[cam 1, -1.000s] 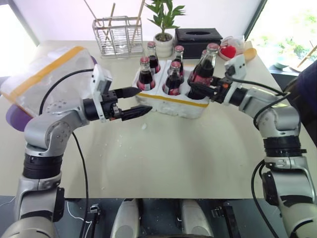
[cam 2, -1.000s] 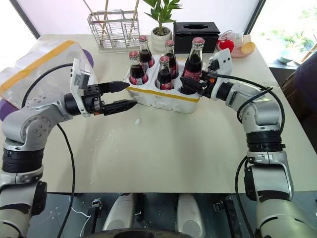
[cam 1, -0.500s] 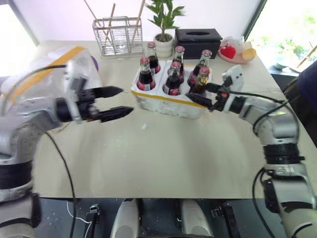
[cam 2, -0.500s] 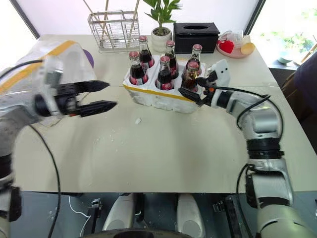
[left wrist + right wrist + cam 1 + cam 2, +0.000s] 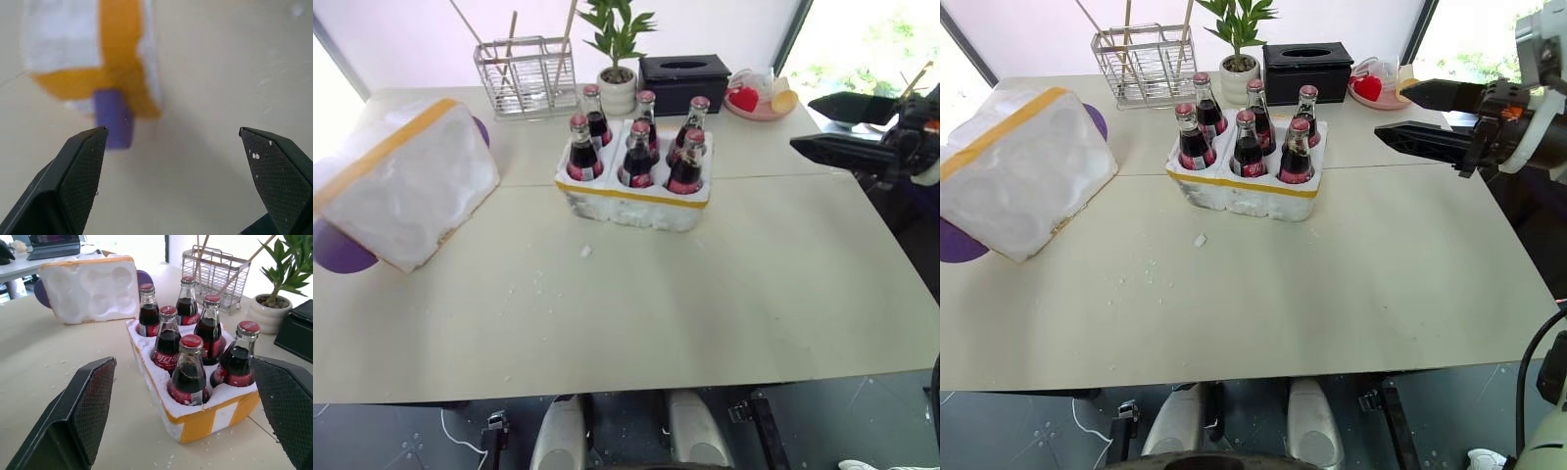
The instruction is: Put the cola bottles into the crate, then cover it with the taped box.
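We saw six glass cola bottles (image 5: 1239, 137), red-capped, standing in the round holes of the grainy white styrofoam crate (image 5: 1246, 192) with its yellow tape band. Left of the crate, well apart, the taped box (image 5: 1020, 168) lay tilted on the matte tabletop (image 5: 1332, 284). Right of the crate, our right gripper (image 5: 1417, 116) hung spread and empty. Our left gripper (image 5: 173, 147) was spread too, near the box's taped corner.

Head eyes overlook table (image 5: 724, 294); wrists look close.
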Controlling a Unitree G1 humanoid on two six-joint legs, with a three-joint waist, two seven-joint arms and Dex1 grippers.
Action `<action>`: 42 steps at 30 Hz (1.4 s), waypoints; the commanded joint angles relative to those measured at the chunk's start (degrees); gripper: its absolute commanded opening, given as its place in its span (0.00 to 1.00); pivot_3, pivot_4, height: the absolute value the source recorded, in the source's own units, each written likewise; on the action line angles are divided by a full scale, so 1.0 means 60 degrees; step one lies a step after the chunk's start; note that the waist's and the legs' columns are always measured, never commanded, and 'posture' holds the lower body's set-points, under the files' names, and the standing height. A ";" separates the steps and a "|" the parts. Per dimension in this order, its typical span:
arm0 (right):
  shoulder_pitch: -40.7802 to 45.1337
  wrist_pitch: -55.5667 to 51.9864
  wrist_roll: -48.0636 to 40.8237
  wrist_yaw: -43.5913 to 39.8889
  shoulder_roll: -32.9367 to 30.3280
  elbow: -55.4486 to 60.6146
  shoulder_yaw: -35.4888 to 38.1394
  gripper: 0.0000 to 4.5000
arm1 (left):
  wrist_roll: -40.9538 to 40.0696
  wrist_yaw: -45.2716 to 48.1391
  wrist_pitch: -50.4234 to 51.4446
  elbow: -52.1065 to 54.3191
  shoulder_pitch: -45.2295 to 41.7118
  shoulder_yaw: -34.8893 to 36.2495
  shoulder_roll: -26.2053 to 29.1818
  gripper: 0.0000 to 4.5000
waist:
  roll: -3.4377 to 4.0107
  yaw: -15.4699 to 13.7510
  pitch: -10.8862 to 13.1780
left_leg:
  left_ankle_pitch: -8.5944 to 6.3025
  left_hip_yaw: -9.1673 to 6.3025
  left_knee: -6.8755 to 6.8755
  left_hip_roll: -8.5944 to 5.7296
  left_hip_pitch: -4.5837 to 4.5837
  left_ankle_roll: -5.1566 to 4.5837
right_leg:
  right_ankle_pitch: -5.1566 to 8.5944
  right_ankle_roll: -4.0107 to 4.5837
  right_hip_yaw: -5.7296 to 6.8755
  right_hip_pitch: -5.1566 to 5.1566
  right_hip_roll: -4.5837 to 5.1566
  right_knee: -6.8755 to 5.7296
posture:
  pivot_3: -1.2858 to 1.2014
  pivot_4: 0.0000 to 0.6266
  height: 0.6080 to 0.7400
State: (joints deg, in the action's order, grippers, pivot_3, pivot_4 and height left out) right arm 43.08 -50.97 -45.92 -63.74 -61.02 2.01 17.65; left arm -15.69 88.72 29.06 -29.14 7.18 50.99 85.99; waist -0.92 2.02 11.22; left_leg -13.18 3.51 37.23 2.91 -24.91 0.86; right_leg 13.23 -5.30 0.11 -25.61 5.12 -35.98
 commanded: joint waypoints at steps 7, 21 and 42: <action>0.0034 -0.0273 -0.0783 -0.0013 0.0125 0.0807 0.0313 0.98 | 0.1745 -0.0570 -0.2663 -0.3450 -0.6425 -0.6507 -0.0030 1.00 | -0.0010 -0.0129 -0.0005 | 0.0008 0.0064 0.0008 0.0005 -0.0095 -0.0011 | -0.0026 -0.0045 -0.0008 -0.0112 -0.0021 -0.0033 | 0.52 0.24 1.00; -0.1221 -0.1175 -0.1796 0.1334 0.0115 0.1952 0.1688 0.98 | 0.4849 -0.1910 -0.4102 -0.7260 -1.1650 -0.9649 -0.2586 1.00 | -0.0039 -0.0249 -0.0012 | 0.0004 0.0062 0.0128 0.0028 -0.0094 -0.0020 | -0.0048 -0.0084 -0.0015 -0.0066 -0.0045 -0.0070 | 0.52 0.24 1.00; -0.3063 -0.1264 -0.2049 0.1977 -0.0445 0.2264 0.2753 1.00 | 0.4534 -0.2986 -0.5472 -0.7025 -1.2400 -0.9018 -0.3191 0.08 | -0.0052 -0.0280 -0.0015 | 0.0005 0.0032 0.0150 0.0027 -0.0081 -0.0020 | -0.0049 -0.0084 -0.0010 -0.0029 -0.0046 -0.0076 | 0.52 0.24 1.00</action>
State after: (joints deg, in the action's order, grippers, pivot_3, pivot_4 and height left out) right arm 24.74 -59.58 -58.67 -51.99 -62.13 14.90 31.01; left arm 14.22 73.18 -1.12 -74.14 -64.26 -5.87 66.43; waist -1.23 0.34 11.13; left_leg -13.15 3.67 38.15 3.07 -25.42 0.74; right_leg 12.93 -5.80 0.06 -25.78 4.83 -36.44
